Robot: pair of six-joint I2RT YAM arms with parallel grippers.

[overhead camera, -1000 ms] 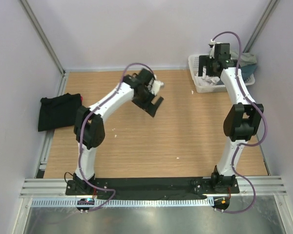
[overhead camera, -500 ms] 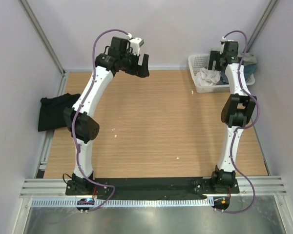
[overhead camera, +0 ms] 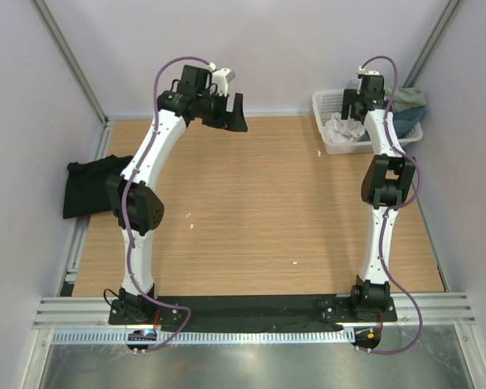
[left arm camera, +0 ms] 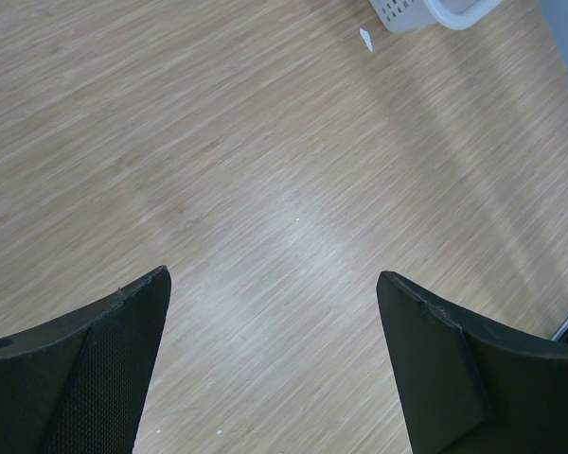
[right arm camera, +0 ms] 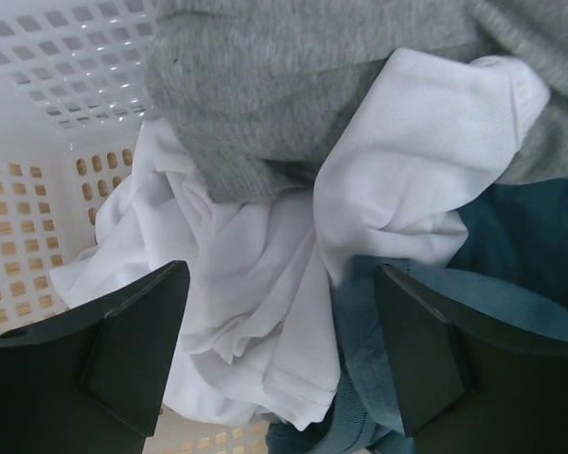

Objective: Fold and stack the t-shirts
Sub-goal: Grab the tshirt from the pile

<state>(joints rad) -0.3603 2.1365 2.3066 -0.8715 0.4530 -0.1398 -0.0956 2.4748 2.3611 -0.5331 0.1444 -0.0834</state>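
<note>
1. Wooden table [overhead camera: 251, 211], pale walls; a black t-shirt [overhead camera: 97, 185] lies at its left edge.
2. Right gripper [right arm camera: 282, 272], wide open and empty, hangs directly over the white t-shirt [right arm camera: 246, 284] crumpled in the basket [right arm camera: 38, 57].
3. Left gripper [left arm camera: 273, 277], open and empty, is well apart.

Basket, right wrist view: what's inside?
A crumpled white t-shirt, a grey t-shirt and a teal t-shirt, bunched together. The basket floor and anything under the pile are covered.
</note>
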